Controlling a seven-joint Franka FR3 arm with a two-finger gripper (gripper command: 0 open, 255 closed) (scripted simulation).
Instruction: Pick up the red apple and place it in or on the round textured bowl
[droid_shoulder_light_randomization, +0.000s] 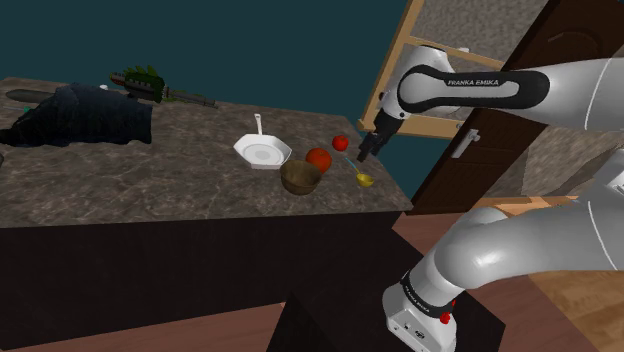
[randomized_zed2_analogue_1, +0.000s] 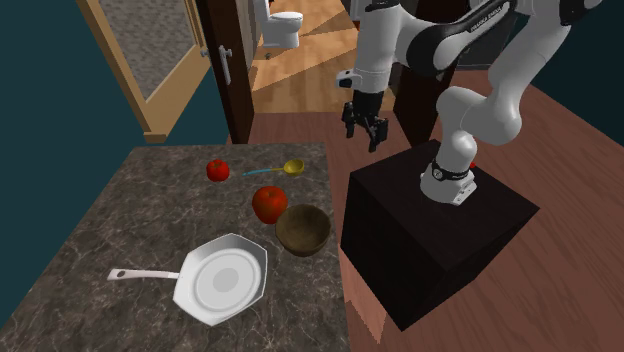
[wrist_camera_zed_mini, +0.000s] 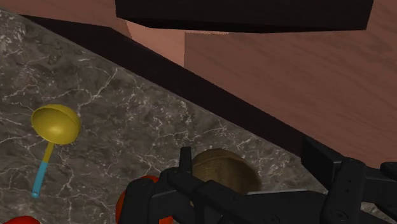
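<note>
Two labels (droid_shoulder_light_randomization: 474, 81), FRANKA EMIKA, run along the arm (droid_shoulder_light_randomization: 560, 95), its claw (randomized_zed2_analogue_1: 365, 132) spread wide and empty

Two fruits (randomized_zed2_analogue_1: 269, 203) (randomized_zed2_analogue_1: 217, 170); one bowl (randomized_zed2_analogue_1: 302, 230), pan (randomized_zed2_analogue_1: 222, 280), spoon (randomized_zed2_analogue_1: 287, 167)

The red apple (droid_shoulder_light_randomization: 318, 159) sits just beside the brown bowl (droid_shoulder_light_randomization: 300, 177); the pincer (droid_shoulder_light_randomization: 366, 154) hangs nearby

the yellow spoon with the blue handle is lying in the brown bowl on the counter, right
Not quite. The yellow spoon with the blue handle lies flat on the counter itself, apart from the brown bowl, which has nothing in it. The second exterior view shows this plainly. The bowl is on the counter, as you said.
</note>
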